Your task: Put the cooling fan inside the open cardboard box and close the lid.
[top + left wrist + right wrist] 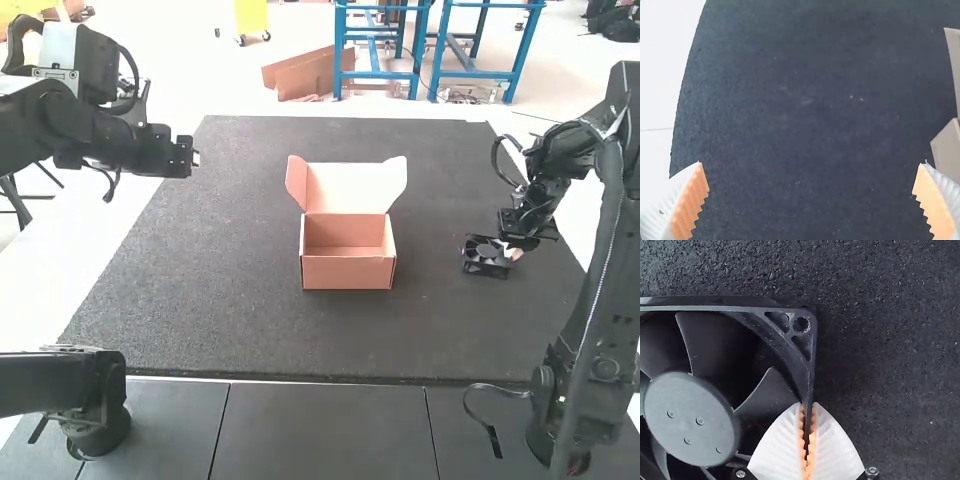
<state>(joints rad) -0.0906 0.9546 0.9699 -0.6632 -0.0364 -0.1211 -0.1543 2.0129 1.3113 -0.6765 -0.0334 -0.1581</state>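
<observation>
Left gripper (186, 158) hung over the far left part of the black mat (200, 290), well apart from the box. Its ribbed fingers (687, 200) stood wide apart with nothing between them. Open cardboard box (347, 262) sat mid-mat, with its lid flap (345, 185) upright along the far side and nothing seen inside. Cooling fan (486, 256) lay to the right of the box, near it but not touching, and by the look of it was on the mat. Right gripper (806, 420) was down at the fan's right side, its white fingers pinched together on the thin edge of the frame, close to a screw-hole corner (801, 325). Judgement: the pick-up step was in hand. The grip was made, but the fan was not yet in the box and the lid not yet closed. The next move would call for a straight lift, a carry leftward over the opening, and a lowering level enough to clear the walls. The edge grip was narrow, so the fan might swing or slip.
</observation>
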